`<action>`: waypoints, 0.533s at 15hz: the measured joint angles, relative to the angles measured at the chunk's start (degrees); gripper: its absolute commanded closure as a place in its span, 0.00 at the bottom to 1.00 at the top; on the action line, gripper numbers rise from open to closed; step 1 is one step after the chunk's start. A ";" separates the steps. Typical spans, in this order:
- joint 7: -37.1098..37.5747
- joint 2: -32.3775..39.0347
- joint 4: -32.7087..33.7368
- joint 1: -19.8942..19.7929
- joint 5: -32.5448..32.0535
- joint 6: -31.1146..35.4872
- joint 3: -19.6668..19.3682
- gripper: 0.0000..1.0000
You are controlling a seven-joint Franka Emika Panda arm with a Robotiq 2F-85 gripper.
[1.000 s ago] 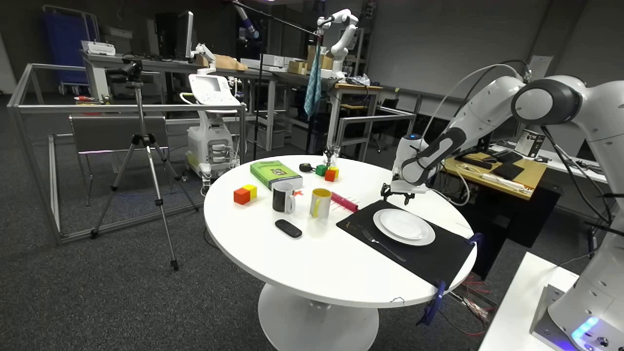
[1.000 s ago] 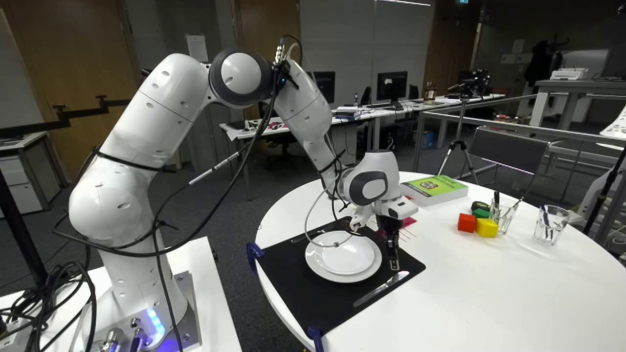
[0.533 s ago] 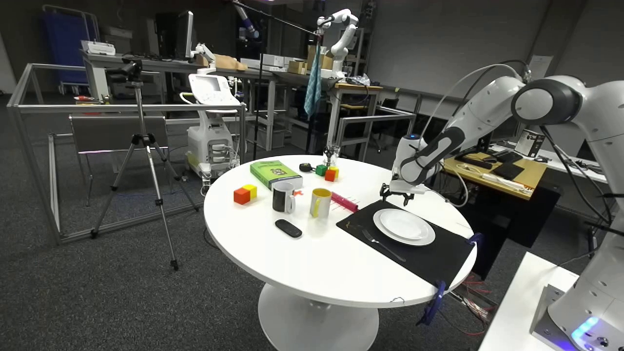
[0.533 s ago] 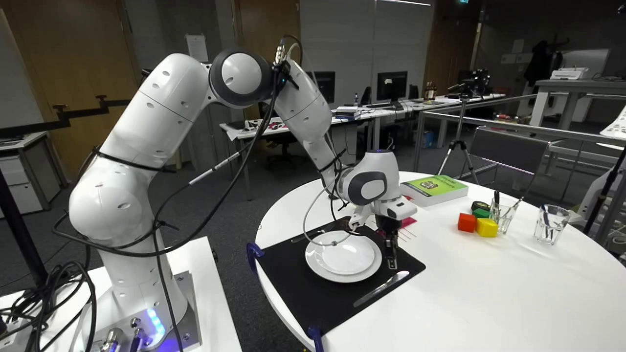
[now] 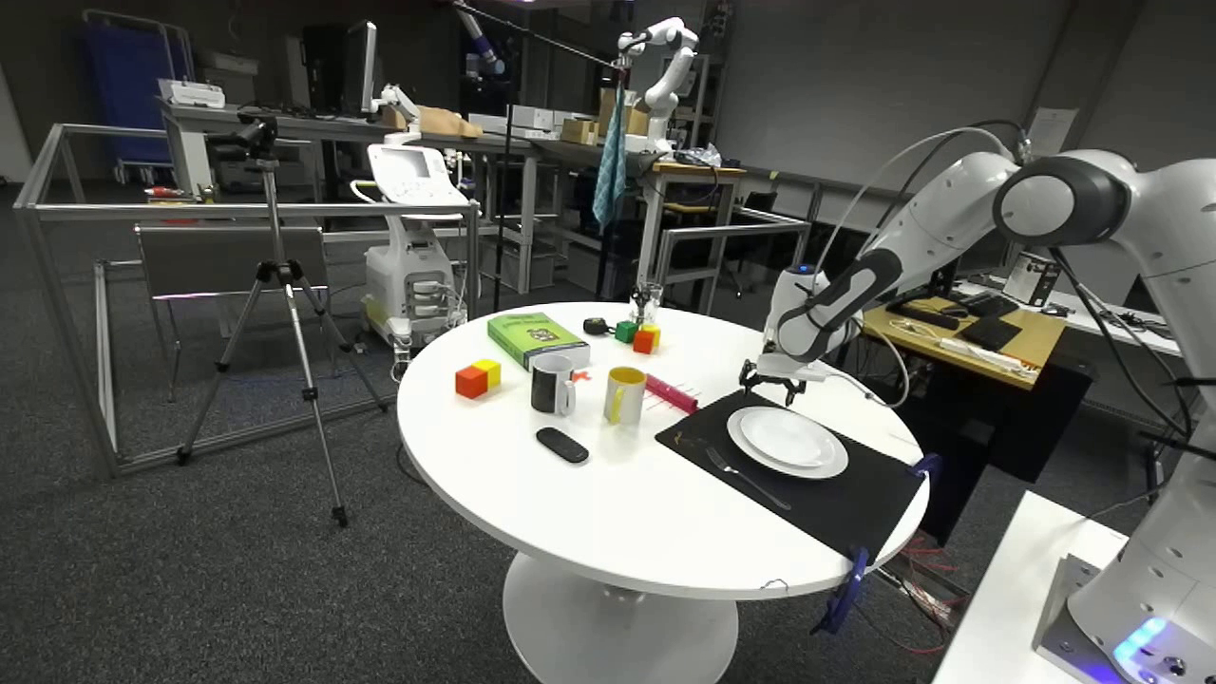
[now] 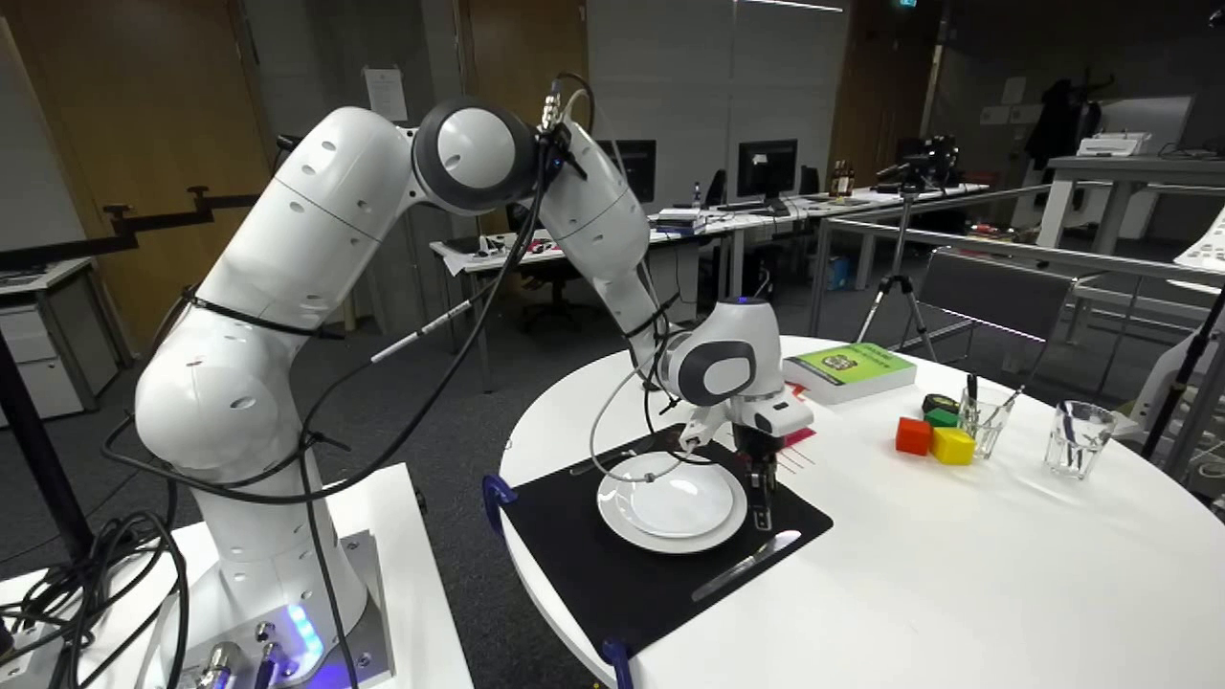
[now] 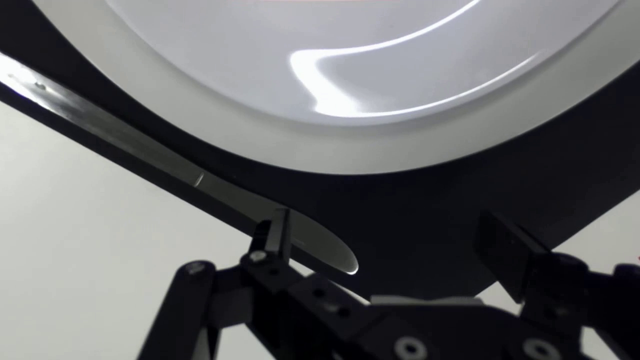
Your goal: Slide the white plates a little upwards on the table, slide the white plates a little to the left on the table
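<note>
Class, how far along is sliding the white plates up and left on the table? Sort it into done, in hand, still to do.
Done: no finished slide can be confirmed; the white plates lie stacked on the black mat. In hand: the open gripper is beside their rim, mat showing between in the wrist view, gripping nothing. Still to do: probably both slides, since no contact is visible.

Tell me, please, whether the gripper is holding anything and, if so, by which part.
Nothing is held: the gripper stands open, its jaws spread with nothing clasped between them, and the white plates lie apart from it on the black mat.
</note>
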 measured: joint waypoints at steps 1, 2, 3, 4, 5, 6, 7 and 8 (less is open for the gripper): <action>0.00 0.23 0.11 0.00 0.18 -0.01 0.09 0.00; 0.00 0.40 0.17 0.01 0.27 -0.05 0.18 0.00; 0.00 0.52 0.22 0.01 0.35 -0.08 0.26 0.00; 0.00 0.55 0.23 0.01 0.44 -0.17 0.34 0.00; 0.00 0.55 0.26 0.01 0.55 -0.36 0.42 0.00; 0.00 0.55 0.30 0.01 0.66 -0.53 0.49 0.00; 0.00 0.55 0.35 0.01 0.76 -0.71 0.56 0.00; 0.00 0.55 0.42 0.01 0.95 -1.03 0.63 0.00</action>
